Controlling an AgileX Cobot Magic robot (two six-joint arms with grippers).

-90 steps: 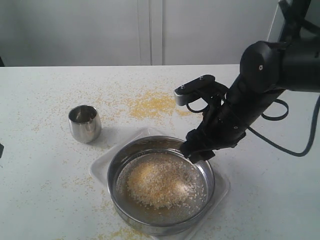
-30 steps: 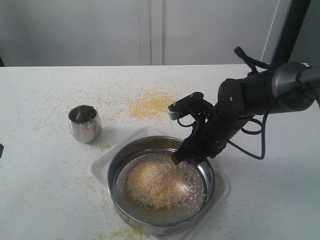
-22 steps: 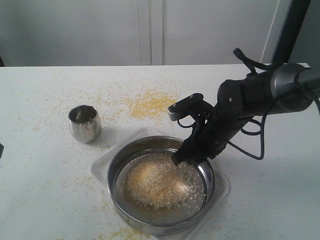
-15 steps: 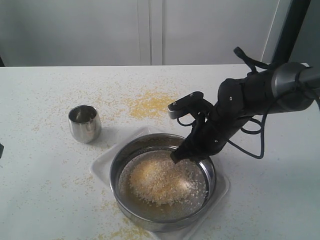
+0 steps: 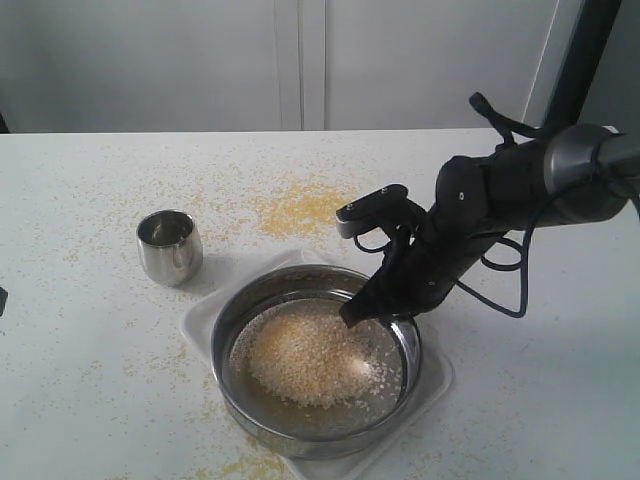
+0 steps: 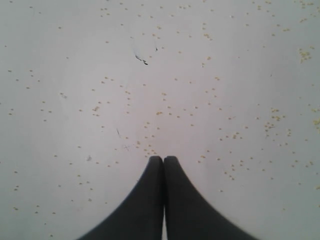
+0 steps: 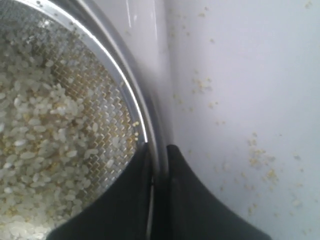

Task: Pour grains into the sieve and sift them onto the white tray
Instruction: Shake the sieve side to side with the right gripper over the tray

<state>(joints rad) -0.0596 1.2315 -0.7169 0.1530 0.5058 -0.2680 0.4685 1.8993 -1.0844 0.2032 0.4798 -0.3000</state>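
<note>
Right pincer clamps the rim of the sieve, one finger inside, one outside. The grains lie heaped on its mesh over the tray, well short of the far edge of the counter. Left pincer is closed and empty above speckled counter.

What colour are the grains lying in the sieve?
Mostly whitish-beige grains with yellow bits, in the sieve; the right wrist view shows it best.

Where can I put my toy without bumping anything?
Open table left of the steel cup, and between it and the near edge, beside the white tray; also right of the tray. Crowded: the sieve fills the tray, right gripper gripping its rim.
</note>
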